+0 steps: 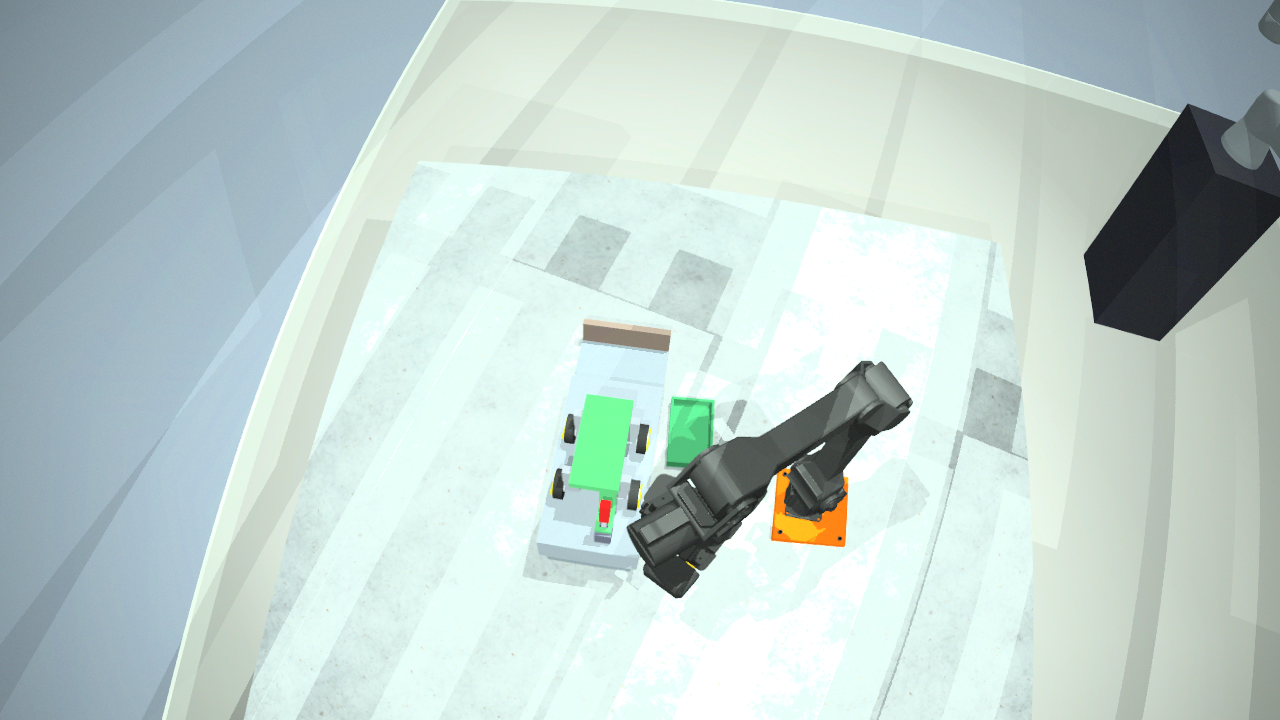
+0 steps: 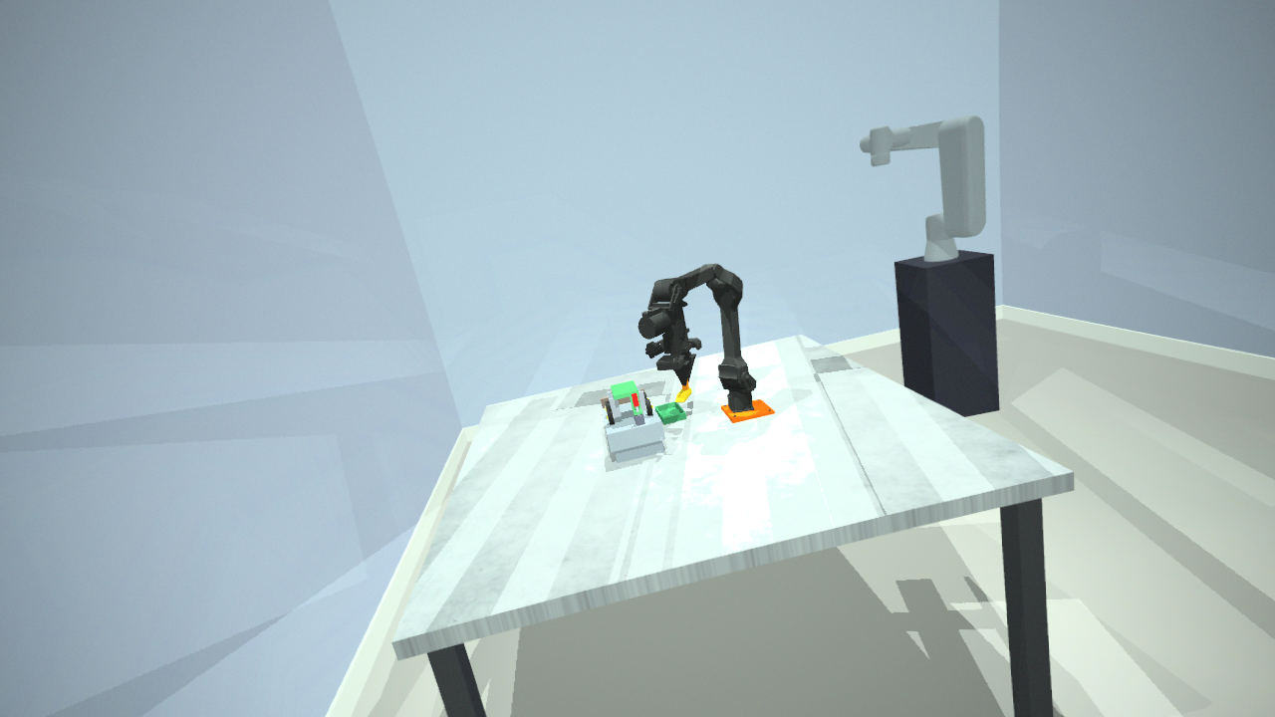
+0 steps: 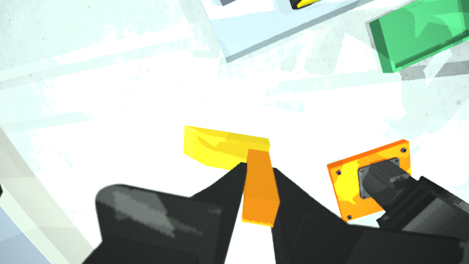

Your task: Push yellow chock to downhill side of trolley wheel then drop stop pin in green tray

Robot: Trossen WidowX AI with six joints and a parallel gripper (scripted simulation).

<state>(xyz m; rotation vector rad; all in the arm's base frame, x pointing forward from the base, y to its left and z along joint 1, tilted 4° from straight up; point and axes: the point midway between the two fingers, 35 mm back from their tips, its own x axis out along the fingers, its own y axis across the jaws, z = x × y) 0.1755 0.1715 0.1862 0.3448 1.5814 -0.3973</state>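
Between the tool's (image 2: 684, 384) (image 3: 259, 172) narrowed fingers — the chock's orange handle (image 3: 261, 183).

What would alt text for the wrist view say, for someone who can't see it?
The pincer grips the orange handle of a yellow chock. Beyond it, at the top, are part of a pale ramp and a green tray; the arm's orange base plate is at right.

arm (image 1: 760, 456) (image 2: 704, 276): arched | wrist: raised | fingers: closed in (gripping, not empty)
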